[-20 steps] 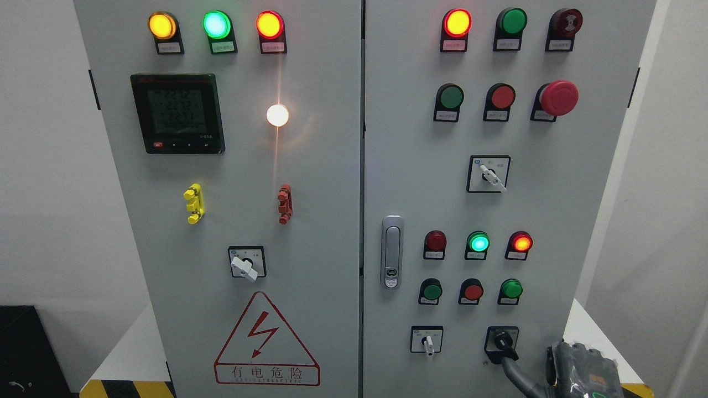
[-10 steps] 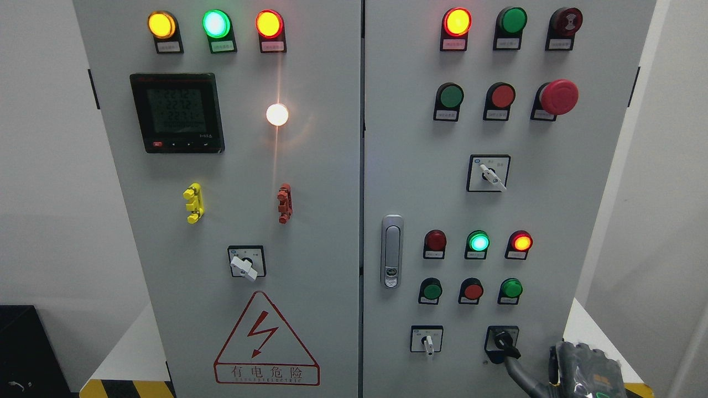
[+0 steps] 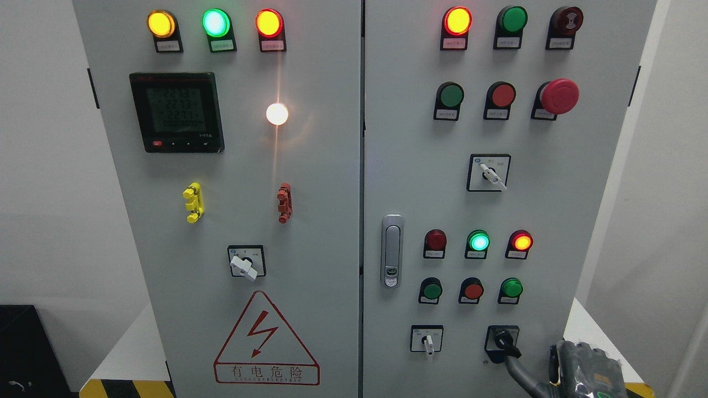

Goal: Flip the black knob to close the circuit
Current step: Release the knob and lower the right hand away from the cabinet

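Here the black knob sits at the lower right of the cabinet's right door, in its square black bezel, last in the bottom row. Its handle points down and to the right. One dark finger of my right hand reaches up from the bottom edge and meets the lower tip of that handle. I judge it is set there to lever the handle round, since pushing at the tip gives the most turn. The rest of the hand is partly cut off by the frame, but I can tell that the other fingers are curled; nothing is clamped that I can see. My left hand is out of view.

Just left of the knob is a white selector, near enough that a sideways sweep could brush it. Above stand three small buttons, the green one directly over the knob, with bare panel between. To the right the door's edge is close, and beyond it a white ledge. Open room lies mostly below and to the right, where my arm comes in.
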### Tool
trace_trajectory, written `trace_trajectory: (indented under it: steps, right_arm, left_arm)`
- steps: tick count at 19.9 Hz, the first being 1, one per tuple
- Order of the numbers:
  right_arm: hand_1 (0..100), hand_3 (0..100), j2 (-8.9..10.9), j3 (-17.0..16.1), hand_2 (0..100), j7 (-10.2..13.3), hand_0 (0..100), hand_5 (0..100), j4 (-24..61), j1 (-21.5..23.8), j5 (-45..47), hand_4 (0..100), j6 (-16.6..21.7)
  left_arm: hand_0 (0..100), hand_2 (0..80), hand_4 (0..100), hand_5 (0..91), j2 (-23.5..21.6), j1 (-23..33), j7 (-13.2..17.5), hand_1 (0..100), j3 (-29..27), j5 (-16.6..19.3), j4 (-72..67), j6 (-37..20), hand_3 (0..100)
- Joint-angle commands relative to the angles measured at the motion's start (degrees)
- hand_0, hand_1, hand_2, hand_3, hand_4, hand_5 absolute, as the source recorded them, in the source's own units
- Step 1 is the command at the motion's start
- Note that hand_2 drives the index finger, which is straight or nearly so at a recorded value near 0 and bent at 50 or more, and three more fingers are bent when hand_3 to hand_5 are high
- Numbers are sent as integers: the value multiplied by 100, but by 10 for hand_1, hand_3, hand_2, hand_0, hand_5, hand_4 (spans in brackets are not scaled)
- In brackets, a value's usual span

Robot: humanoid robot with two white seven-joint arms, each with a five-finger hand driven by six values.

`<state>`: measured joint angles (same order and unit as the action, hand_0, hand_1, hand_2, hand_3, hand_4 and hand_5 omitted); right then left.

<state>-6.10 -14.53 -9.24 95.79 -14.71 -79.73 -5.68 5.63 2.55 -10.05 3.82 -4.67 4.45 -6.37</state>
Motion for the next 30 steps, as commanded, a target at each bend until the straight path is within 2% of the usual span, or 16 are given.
trace_trajectory:
  steps: [1, 9, 14, 16, 22, 25, 30]
  right_arm:
    - [15, 1000, -22, 64, 909, 45, 0, 989, 71, 4, 11, 986, 23]
    - [17, 1000, -75, 293, 908, 63, 0, 988, 71, 65, 11, 985, 32]
    - [18, 1000, -75, 556, 907, 142, 0, 987, 71, 197, 11, 985, 23]
    - [18, 1000, -75, 653, 907, 256, 0, 987, 71, 250, 11, 985, 32]
    - [19, 1000, -146, 767, 899, 318, 0, 989, 343, 469, 28, 983, 76]
    - [21, 1000, -146, 873, 892, 546, 0, 989, 458, 610, 501, 976, 120]
    - [36, 1000, -137, 1005, 868, 774, 0, 972, 844, 1022, 1125, 955, 129]
  left_arm:
    - [120, 0, 0, 0, 0, 0, 3, 556, -4, 1, 3, -4, 0]
    - [120, 0, 0, 0, 0, 0, -6, 556, -3, 1, -6, -4, 0]
    - [120, 0, 0, 0, 0, 0, 3, 556, -3, 1, 3, -4, 0]
    - [120, 0, 0, 0, 0, 0, 3, 556, -3, 1, 3, -4, 0]
    - [120, 0, 0, 0, 0, 0, 3, 556, 5, 1, 3, -4, 0]
    - [120, 0, 0, 0, 0, 0, 3, 556, -4, 1, 3, -4, 0]
    - [120, 0, 0, 0, 0, 0, 3, 556, -4, 1, -6, -4, 0]
